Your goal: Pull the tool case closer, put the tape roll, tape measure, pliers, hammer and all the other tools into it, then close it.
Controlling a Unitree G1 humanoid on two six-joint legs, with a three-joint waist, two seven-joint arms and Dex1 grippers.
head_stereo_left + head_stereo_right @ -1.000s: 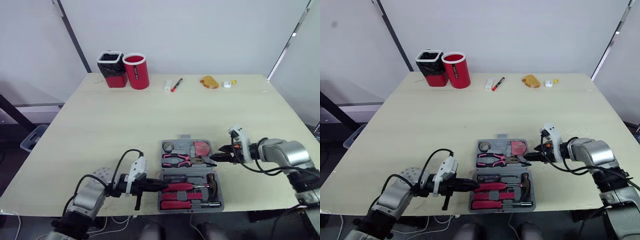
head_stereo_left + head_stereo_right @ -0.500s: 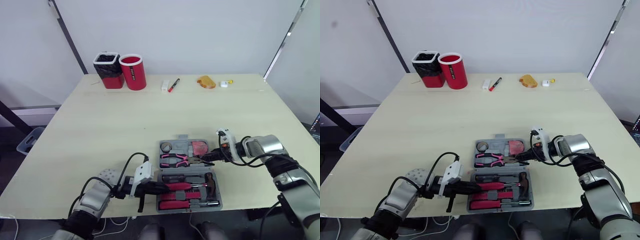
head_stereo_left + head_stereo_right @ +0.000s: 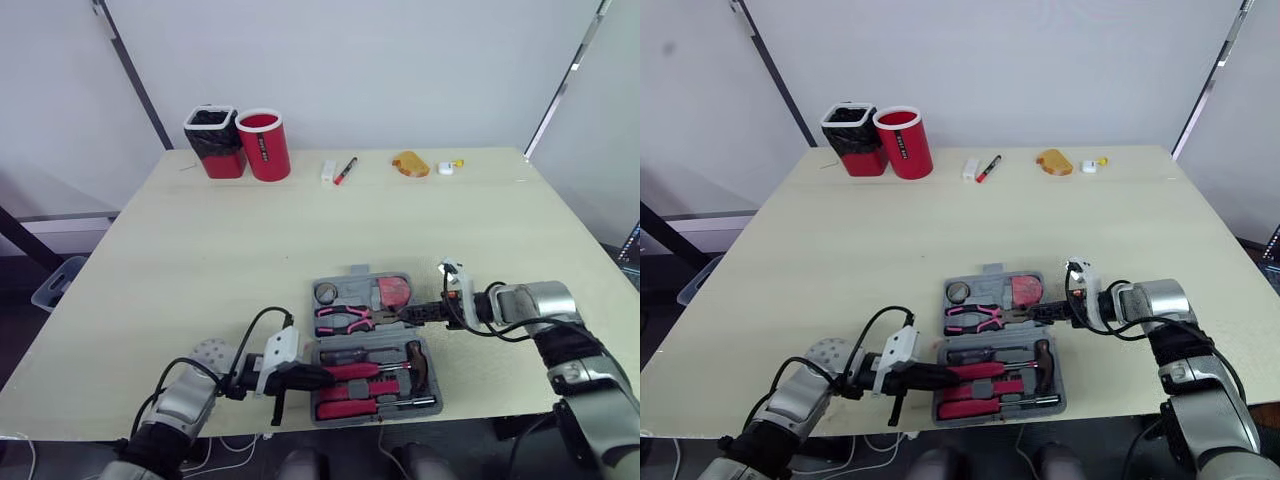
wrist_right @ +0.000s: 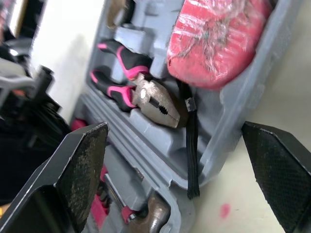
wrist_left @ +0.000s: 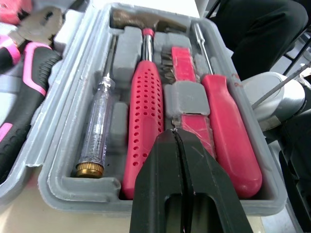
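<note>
Clearly left hand [image 5: 177, 140] pinched closed; right hand [image 4: 175, 131] splayed.

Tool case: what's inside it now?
Tool case holds tape roll, tape measure, pliers, hammer, clear screwdriver, red screwdriver. The left hand hides part of the bit holder.

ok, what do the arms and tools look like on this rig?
Rounded silver-grey forearm shells: left arm dotted with holes, right arm smooth. Left wrist module and right wrist module are white, with black cables looping off them. Left tool and right tool: two matte black wedge-shaped fingers each.
</note>
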